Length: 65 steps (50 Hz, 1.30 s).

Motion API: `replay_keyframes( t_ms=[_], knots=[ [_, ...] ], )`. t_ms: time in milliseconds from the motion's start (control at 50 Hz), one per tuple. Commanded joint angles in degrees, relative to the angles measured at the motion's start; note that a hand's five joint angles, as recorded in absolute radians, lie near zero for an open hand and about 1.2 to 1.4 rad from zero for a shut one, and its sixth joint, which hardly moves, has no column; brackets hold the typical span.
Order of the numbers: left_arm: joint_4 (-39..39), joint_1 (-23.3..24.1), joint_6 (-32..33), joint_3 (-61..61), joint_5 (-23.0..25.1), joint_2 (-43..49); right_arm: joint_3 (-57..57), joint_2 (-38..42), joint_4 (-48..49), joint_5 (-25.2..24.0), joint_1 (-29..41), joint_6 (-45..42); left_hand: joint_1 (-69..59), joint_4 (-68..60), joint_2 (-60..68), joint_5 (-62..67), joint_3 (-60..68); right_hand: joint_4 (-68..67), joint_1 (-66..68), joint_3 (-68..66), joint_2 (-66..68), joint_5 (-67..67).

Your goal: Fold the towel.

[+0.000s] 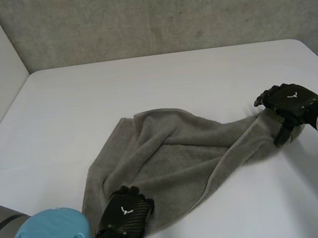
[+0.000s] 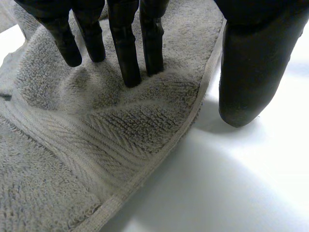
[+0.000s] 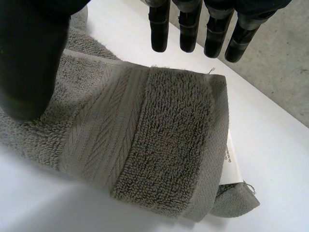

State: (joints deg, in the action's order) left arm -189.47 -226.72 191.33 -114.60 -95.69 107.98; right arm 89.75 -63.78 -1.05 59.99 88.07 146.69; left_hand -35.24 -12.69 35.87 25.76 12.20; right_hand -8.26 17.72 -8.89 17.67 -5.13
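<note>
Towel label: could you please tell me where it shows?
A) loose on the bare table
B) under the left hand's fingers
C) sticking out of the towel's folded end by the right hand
C: the white label peeks from under the folded end of the towel beneath the right hand.

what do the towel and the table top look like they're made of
Towel: looks like grey terry, probably cotton. The pile is matte and looped, with a flat woven band and a stitched hem.
Table: a smooth, hard white top, perhaps laminate or painted board. It has a faint sheen and no grain, so the exact material stays open.
</note>
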Motion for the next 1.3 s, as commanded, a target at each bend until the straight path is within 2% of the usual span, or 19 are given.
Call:
replay_keyframes(
  t_ms=[20,40,80,100,120,360,720,740,760,780,900,1080,1300],
  knots=[
    [-0.28,0.05,0.01,0.08,-1.17,1.09,0.08,-0.02,-0.01,-0.05,0.08,0.00,-8.41,2.69,7.78,7.89,-2.20,-1.74,-2.92,-1.11,-2.88,0.33],
    [-0.28,0.05,0.01,0.08,-1.17,1.10,0.08,-0.02,-0.01,-0.05,0.08,0.00,-8.45,2.69,7.82,7.93,-2.20,-1.74,-2.92,-1.11,-2.88,0.33],
    [-0.37,0.05,0.01,0.26,-1.25,1.01,0.08,-0.02,-0.01,-0.05,0.08,-0.09,-29.35,2.69,28.72,28.83,-2.20,-1.74,-2.92,-1.11,-2.88,0.33],
    [-0.37,0.05,0.01,0.26,-1.26,1.01,0.17,-0.02,-0.01,-0.05,0.08,0.00,-29.47,2.69,28.85,28.95,-2.20,-1.74,-2.92,-1.11,-2.88,0.33],
    [-0.54,0.05,0.01,0.35,-1.26,0.66,0.17,-0.02,-0.01,-0.05,0.08,0.00,-44.46,2.69,43.84,43.94,-2.20,-1.74,-2.92,-1.11,-2.88,0.33],
    [-2.13,-0.56,-0.17,1.40,-1.25,-6.46,-0.01,-0.20,-0.01,-0.05,-0.09,0.00,-44.76,2.69,44.13,44.24,-2.20,-1.74,-2.92,-1.11,-2.88,0.33],
    [-2.13,-1.53,-0.17,0.96,-1.34,-6.38,0.34,-1.78,-0.01,-0.05,-0.01,0.09,-44.76,2.69,44.13,44.24,-2.20,-1.74,-3.09,-1.11,-3.05,0.50],
    [-2.04,-1.44,-0.17,0.70,-1.26,-6.38,0.34,-1.78,-0.01,-0.05,-0.09,0.09,-31.63,2.69,31.00,31.11,-2.20,-1.74,-3.09,-1.11,-3.05,0.50],
    [-2.04,-1.44,-0.17,0.70,-1.26,-6.38,0.34,-1.78,-0.10,-0.05,-0.01,0.09,-31.50,2.69,30.87,30.98,-2.20,-1.74,-3.09,-1.11,-3.05,0.50],
    [-1.95,-1.18,-0.08,0.44,-1.26,-6.38,0.34,-1.78,-0.10,-0.05,-0.01,0.09,-1.52,2.69,0.89,1.00,-2.20,-1.74,-3.09,-1.11,-3.05,0.50],
    [-1.69,-0.56,0.09,-0.45,-0.90,-6.38,0.43,-1.69,-0.10,-0.05,-0.01,0.00,11.05,2.69,-11.67,-11.57,-2.20,-1.74,-3.26,-1.11,-3.22,0.67],
    [-2.39,-0.04,-0.78,1.31,0.41,-4.62,0.69,-1.69,-0.10,-0.05,0.08,0.00,10.22,2.69,-10.85,-10.74,-2.20,-1.74,-3.26,-1.11,-3.22,0.67],
    [-2.13,2.51,-8.69,5.17,1.03,3.46,0.69,-1.52,-0.10,-0.14,0.08,-0.09,2.48,2.69,-3.11,-3.00,-2.20,-1.74,-3.26,-1.11,-3.22,0.67]
  ],
)
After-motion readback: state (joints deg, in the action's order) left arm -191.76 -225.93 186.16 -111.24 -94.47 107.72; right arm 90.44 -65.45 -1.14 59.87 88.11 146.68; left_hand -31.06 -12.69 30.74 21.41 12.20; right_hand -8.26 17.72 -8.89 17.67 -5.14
